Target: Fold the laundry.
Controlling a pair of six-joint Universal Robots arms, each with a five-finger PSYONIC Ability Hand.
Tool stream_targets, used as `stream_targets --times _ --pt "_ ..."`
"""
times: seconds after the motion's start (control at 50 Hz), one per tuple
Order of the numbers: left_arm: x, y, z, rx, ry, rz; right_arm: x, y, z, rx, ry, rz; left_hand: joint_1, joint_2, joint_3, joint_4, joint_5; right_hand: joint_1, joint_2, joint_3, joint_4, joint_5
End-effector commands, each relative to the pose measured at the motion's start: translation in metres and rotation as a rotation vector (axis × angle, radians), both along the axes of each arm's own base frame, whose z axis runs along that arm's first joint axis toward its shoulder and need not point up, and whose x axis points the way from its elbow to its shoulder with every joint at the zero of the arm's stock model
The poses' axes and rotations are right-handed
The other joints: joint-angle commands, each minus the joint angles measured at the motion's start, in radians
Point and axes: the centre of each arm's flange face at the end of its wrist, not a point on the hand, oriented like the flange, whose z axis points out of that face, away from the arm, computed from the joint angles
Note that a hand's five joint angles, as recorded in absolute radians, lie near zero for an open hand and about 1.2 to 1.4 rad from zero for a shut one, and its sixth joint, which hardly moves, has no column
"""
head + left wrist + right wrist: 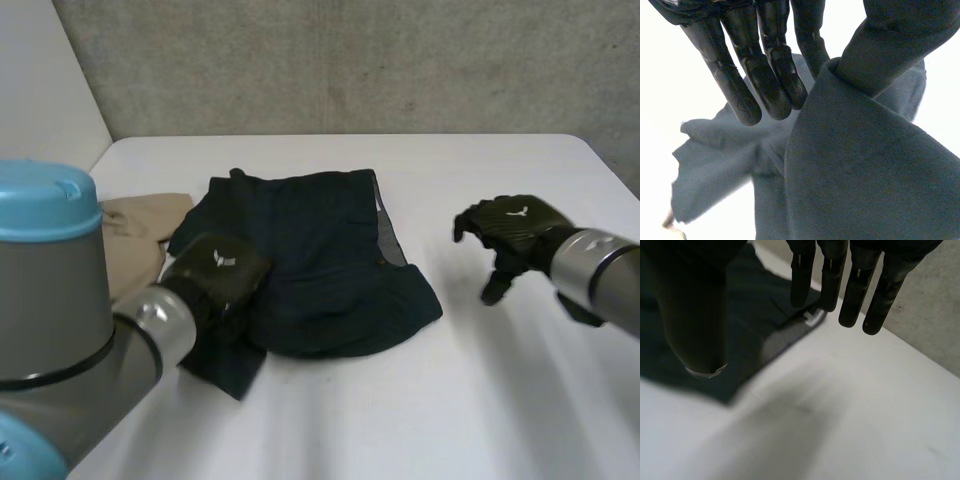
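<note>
Left robot hand (218, 268) pinches the dark shorts (320, 260) at their edge; right robot hand (512, 228) hovers spread beside them.

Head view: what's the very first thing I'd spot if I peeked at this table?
A dark garment lies rumpled in the middle of the white table, with the left hand holding up its near left part. The right hand hangs over bare table to the garment's right, its fingers loose and holding nothing. A tan cloth peeks out beside the left arm.
</note>
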Motion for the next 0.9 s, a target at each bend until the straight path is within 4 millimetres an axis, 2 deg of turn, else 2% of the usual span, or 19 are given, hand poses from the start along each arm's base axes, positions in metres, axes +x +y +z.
stream_targets --times 0.02,0.08,0.22,0.32,0.6,0.7,0.74,0.82,0.84,0.9 --pt "-0.014 -0.017 0.022 -0.035 0.142 0.03 0.039 0.028 -0.056 0.09 -0.054 0.09 0.275 0.206 0.209 0.198 0.224 0.071 0.014 0.018 0.018 0.017" --pt "-0.016 -0.019 0.029 -0.04 0.18 0.036 0.048 0.034 -0.064 0.067 -0.061 0.123 0.275 0.206 0.209 0.198 0.224 0.071 0.014 0.018 0.018 0.017" --pt "-0.019 -0.023 0.04 -0.069 0.211 0.036 0.055 0.031 -0.077 0.025 -0.079 0.141 0.275 0.206 0.209 0.198 0.224 0.08 0.023 0.027 0.027 0.026" --pt "-0.021 -0.027 0.047 -0.086 0.23 0.038 0.058 0.024 -0.076 -0.02 -0.083 0.14 0.275 0.206 0.209 0.198 0.224 0.089 0.031 0.036 0.036 0.035" --pt "-0.016 -0.035 0.055 -0.053 0.332 0.086 0.065 0.003 -0.107 -0.094 -0.014 0.122 0.275 0.206 0.209 0.198 0.224 0.171 0.113 0.118 0.118 0.117" --pt "-0.015 -0.037 0.055 -0.051 0.331 0.094 0.068 -0.009 -0.11 -0.161 0.004 0.112 0.275 0.206 0.209 0.198 0.224 0.458 0.4 0.405 0.405 0.404" --pt "-0.014 -0.037 0.054 -0.05 0.328 0.094 0.07 -0.015 -0.107 -0.205 0.005 0.101 0.275 0.206 0.209 0.198 0.224 0.95 0.892 0.897 0.897 0.896" --pt "-0.013 -0.037 0.05 -0.042 0.314 0.096 0.068 -0.022 -0.096 -0.241 0.009 0.087 0.275 0.206 0.209 0.198 0.224 0.995 0.937 0.942 0.942 0.941" --pt "-0.012 -0.037 0.047 -0.036 0.308 0.099 0.067 -0.021 -0.094 -0.237 0.015 0.089 0.275 0.206 0.209 0.198 0.224 0.995 0.937 0.942 0.942 0.941" --pt "-0.01 -0.035 0.037 -0.003 0.274 0.103 0.064 -0.012 -0.074 -0.249 0.034 0.111 0.275 0.206 0.209 0.198 0.224 0.995 0.937 0.942 0.942 0.941"
